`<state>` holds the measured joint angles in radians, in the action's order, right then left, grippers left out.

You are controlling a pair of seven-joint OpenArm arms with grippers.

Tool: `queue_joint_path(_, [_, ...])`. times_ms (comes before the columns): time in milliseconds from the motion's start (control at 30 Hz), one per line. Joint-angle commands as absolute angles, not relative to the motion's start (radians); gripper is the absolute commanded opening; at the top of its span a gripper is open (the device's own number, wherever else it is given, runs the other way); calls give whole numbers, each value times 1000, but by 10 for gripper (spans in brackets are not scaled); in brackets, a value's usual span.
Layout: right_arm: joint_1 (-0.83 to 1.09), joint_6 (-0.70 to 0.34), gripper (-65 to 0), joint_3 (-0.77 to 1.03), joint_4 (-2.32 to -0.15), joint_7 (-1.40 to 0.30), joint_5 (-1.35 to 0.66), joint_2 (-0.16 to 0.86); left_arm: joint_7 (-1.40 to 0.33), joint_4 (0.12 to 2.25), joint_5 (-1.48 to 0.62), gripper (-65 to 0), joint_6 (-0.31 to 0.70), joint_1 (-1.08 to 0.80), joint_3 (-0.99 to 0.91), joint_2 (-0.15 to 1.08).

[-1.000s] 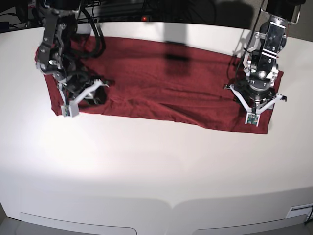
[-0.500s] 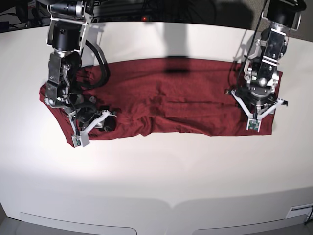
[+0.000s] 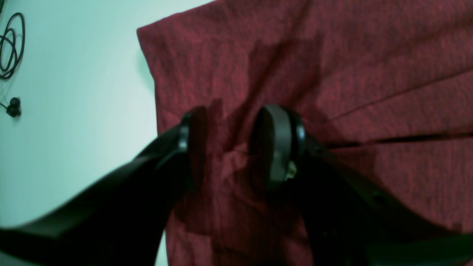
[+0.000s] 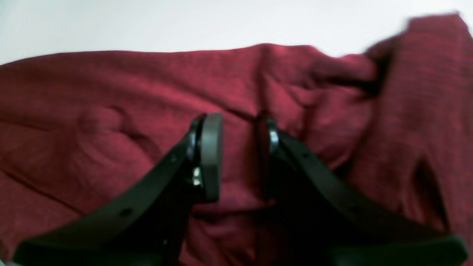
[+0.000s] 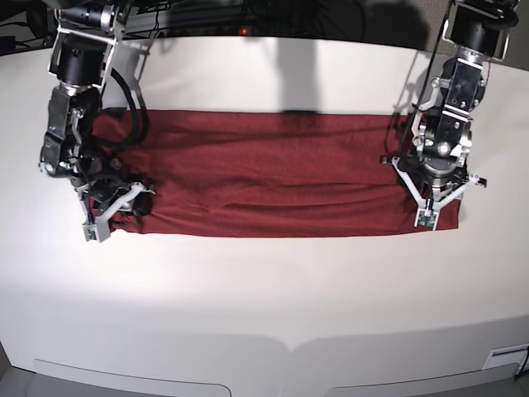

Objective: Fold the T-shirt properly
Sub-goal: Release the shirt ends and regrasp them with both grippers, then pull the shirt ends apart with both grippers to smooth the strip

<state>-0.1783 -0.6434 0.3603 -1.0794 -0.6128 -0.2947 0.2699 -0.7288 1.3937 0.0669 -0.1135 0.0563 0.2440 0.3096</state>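
A: Whereabouts of the T-shirt [image 5: 273, 174]?

B: Flat on the white bench [image 5: 264, 314], towards the far side. Drawn out into one long maroon band from side to side, with a fairly straight near edge and shallow creases along its length.

A: And the left pincer [image 3: 231, 147]?

B: Down on the end of the cloth at the right of the base view, near the corner. Clamped on the T-shirt: a puckered ridge of fabric caught between the two black pads [image 3: 277, 144], with taut creases fanning away from the grip. Beside that, a straight cloth edge, then bare bench, then a coiled black cable [image 3: 11, 48] well apart at the far margin.

A: Same at the other end?

B: Much the same. Right pincer [image 4: 240, 159] low over the opposite end, at the left of the base view, close to the near edge. Narrow gap between the pads [image 4: 211, 155], with a raised fold of maroon fabric nipped in it. Gripping the T-shirt, then, though blurred in the wrist view. More bunching there than elsewhere: rumpled folds on both sides of the grip, and one thicker heap towards the right of that view.

A: Anything between the two ends?

B: Only cloth, flat against the bench all the way across.
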Motion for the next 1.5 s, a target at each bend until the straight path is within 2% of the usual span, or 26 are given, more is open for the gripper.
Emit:
queue_joint_path(0, [-186,-628,-483,363,-1082,-643,-282,283,-734,1400,78,-407,-121,73,242,316])
queue_joint_path(200, [-199,-633,-483,359,-1083,-643,-353,277,-733,1401,78,-407,-120,104,242,316])
queue_joint_path(633, [-233,-666,-483,359,-1084,-658,-352,277,-786,1401,86,-407,-121,216,242,316])
queue_joint_path(867, [-233,-666,-483,359,-1084,-660,-352,277,-799,1401,269,-407,-123,216,242,316])
queue_joint_path(967, [-233,-666,-483,359,-1084,-663,-352,278,-799,1401,286,-407,-129,216,242,316])
queue_joint_path(1033, [-233,-666,-483,359,-1084,-672,-352,278,-799,1401,267,-375,-128,216,242,316])
queue_joint_path(1067, [-233,-666,-483,359,-1084,-674,-352,278,-800,1401,256,-333,-127,216,242,316])
queue_joint_path(1133, [-233,-666,-483,359,-1084,-673,-352,278,-801,1401,238,-210,-123,216,242,316])
queue_joint_path(1167, [-233,-666,-483,359,-1086,-673,-352,278,-810,1401,223,-192,-114,217,242,319])
queue_joint_path(1300, [-232,-698,-483,359,-1117,-675,-383,278,-846,1401,175,-195,-52,222,242,336])
queue_joint_path(1467, [-233,-698,-483,359,-1202,-709,-431,278,-857,1409,305,-195,-91,222,242,369])
